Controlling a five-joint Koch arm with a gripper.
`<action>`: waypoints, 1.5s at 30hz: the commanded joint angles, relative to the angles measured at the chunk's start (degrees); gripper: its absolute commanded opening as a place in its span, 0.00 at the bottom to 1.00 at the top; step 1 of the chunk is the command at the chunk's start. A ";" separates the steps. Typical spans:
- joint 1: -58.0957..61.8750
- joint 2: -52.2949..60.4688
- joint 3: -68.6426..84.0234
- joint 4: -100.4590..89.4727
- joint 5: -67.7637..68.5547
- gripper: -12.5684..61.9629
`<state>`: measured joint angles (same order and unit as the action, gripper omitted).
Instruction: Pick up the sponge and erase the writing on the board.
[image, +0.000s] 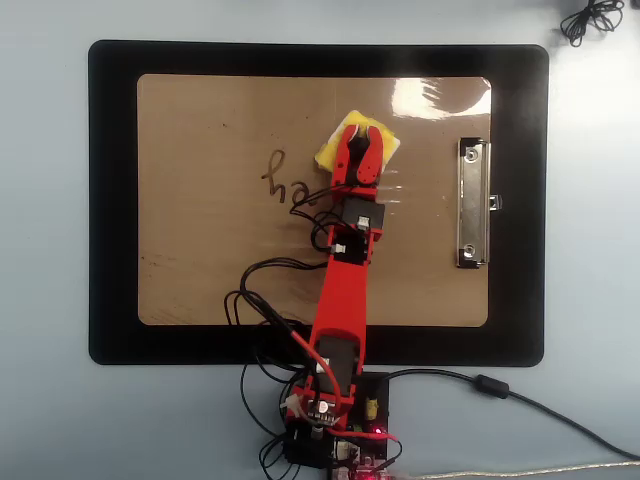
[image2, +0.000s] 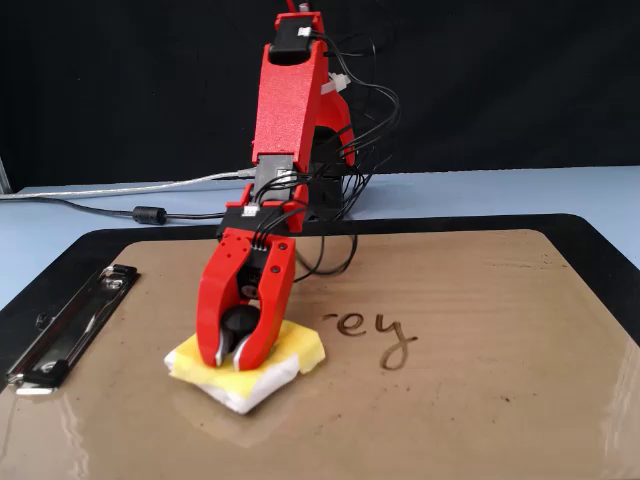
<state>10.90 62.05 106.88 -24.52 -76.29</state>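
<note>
glossy board (image2: 480, 400), soft foam sponge (image2: 290, 352)

Both views were evenly and brightly lit, apparently from above. In the overhead view a white glare patch sat on the board (image: 200, 250) in the upper right of its glossy surface, beside the clip (image: 473, 203). Shadows were faint and soft. The fixed view showed sheen along the lower edge of the board (image2: 480, 400) and a dark black backdrop (image2: 500, 80) across the top. Both frames were reasonably sharp, with no obvious motion blur.
</note>
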 joint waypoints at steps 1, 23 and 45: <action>2.29 9.58 10.55 0.26 0.00 0.06; -4.31 23.82 29.18 0.26 -5.80 0.06; -11.16 -2.46 3.16 -2.02 -10.20 0.06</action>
<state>0.18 60.29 108.90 -26.10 -85.34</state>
